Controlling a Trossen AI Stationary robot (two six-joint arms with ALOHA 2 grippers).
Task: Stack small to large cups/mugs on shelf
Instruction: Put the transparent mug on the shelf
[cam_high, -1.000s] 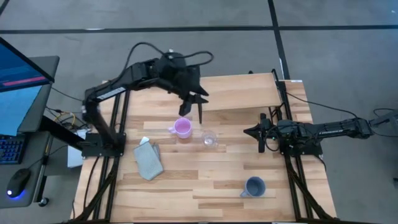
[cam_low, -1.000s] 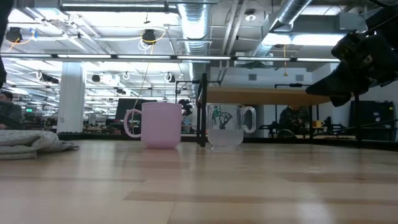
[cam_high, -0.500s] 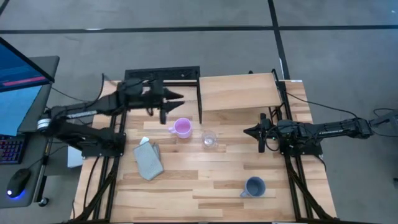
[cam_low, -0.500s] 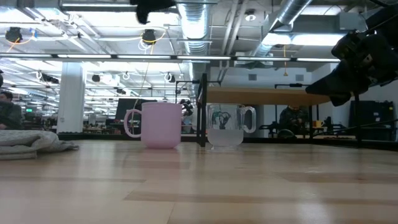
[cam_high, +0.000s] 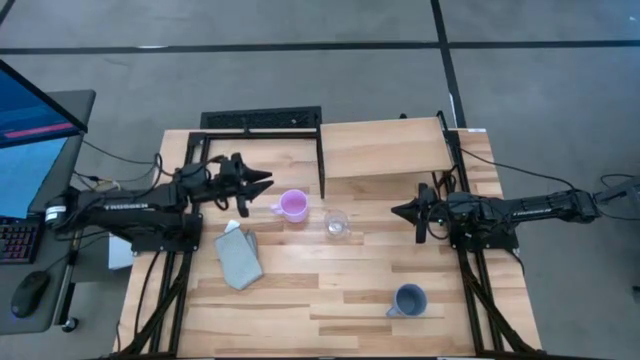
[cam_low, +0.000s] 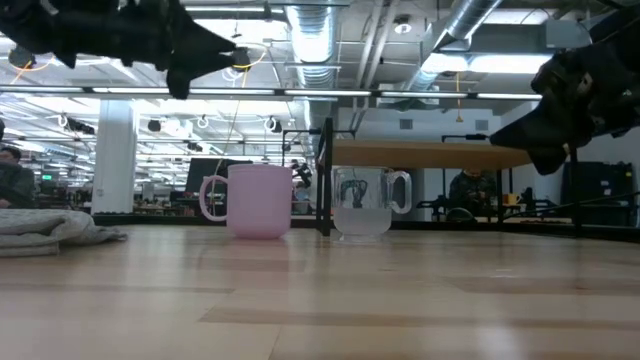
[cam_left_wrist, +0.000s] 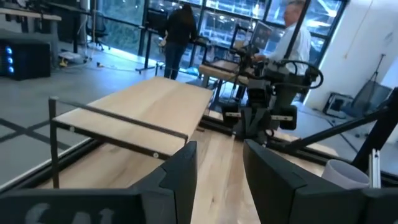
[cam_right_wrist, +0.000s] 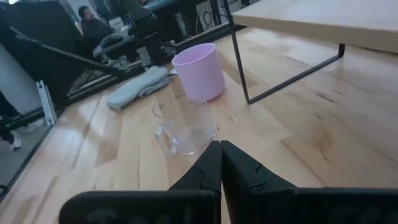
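Observation:
The pink mug (cam_high: 293, 205) and the clear glass cup (cam_high: 337, 223) stand upright on the table in front of the shelf (cam_high: 385, 148). The blue-grey mug (cam_high: 408, 300) stands near the front right. My left gripper (cam_high: 262, 182) hovers level, left of the pink mug, open with nothing between its fingers (cam_left_wrist: 219, 163). My right gripper (cam_high: 400, 211) is shut, hovering right of the glass cup (cam_right_wrist: 183, 127) and pointing at it.
A folded grey-blue cloth (cam_high: 238, 256) lies at the front left of the table. The shelf's thin black legs (cam_high: 322, 170) stand just behind the pink mug. People stand in the room beyond the table (cam_left_wrist: 295, 37).
My left gripper has drawn back from above the pink mug toward the table's left edge and sunk lower. It has tipped from slanting down to pointing level, still open. The mugs and the cup have stayed in place.

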